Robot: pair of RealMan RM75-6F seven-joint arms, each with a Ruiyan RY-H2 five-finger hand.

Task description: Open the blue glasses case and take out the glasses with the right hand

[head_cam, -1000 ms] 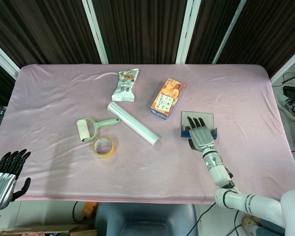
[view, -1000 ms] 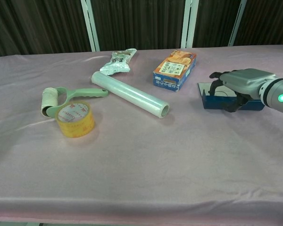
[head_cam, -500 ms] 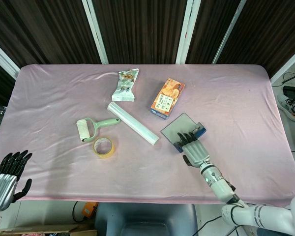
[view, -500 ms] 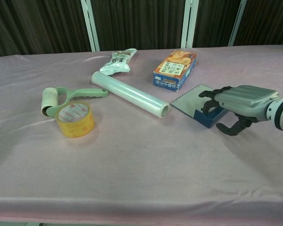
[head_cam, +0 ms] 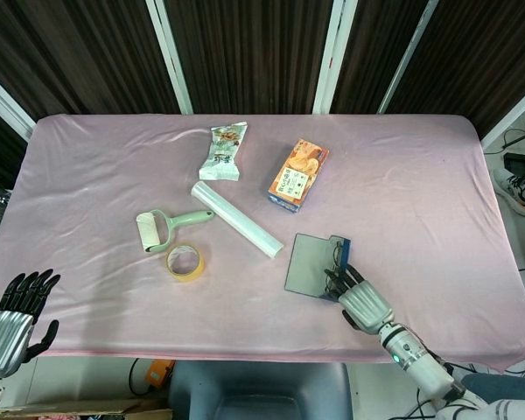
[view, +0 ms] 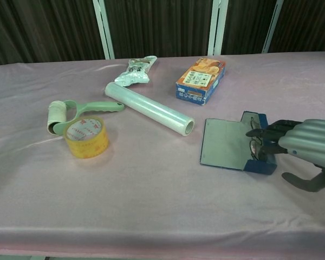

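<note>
We see the blue glasses case (view: 249,149) lying open near the right front of the pink-covered counter (head_cam: 96,175), its grey lid flap spread flat to the left. Our right robot hand (view: 303,149) has its fingertips (view: 260,142) hooked into the open tray at the glasses, though we cannot tell whether it actually grasps them. Our left robot hand (head_cam: 13,317) hangs released, fingers spread, over the near-left corner of the counter.
</note>
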